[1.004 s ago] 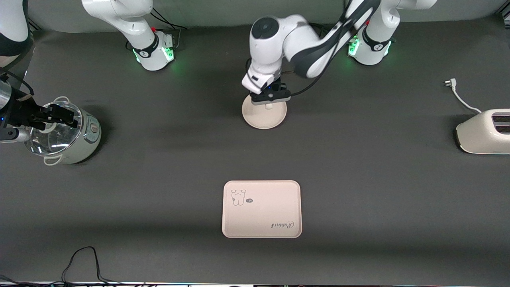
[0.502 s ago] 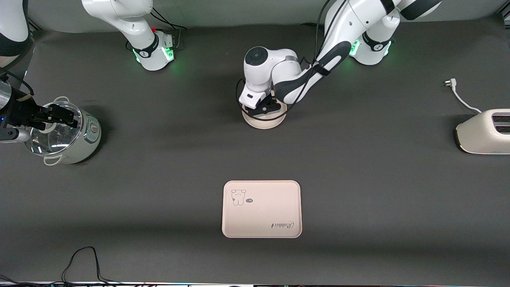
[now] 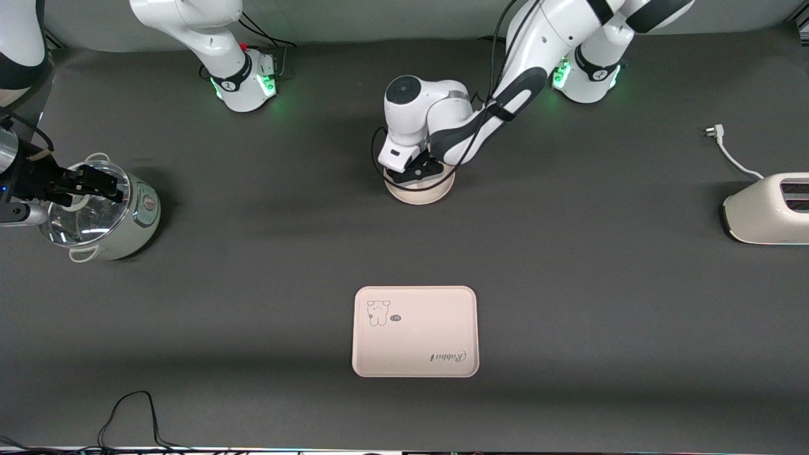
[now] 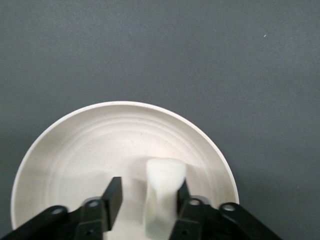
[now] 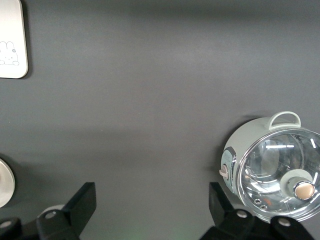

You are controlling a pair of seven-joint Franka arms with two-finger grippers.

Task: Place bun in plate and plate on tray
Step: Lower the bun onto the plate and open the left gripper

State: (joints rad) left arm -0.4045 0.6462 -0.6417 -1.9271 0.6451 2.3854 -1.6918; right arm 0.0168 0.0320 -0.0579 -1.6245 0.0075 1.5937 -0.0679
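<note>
Green-grey cooker [image 3: 117, 215] and white toaster [image 3: 768, 208] flank plate [image 3: 420, 193].

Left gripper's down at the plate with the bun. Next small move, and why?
Probably lift the left gripper straight up. Its fingers stand open, and the bun sits upright in the plate, so that step looks done. Then grip the plate's rim for the move to the tray. The right gripper waits, open, over the pot.

A lidded pot [image 3: 101, 212], a toaster [image 3: 768, 210] with its cord [image 3: 730, 155].
</note>
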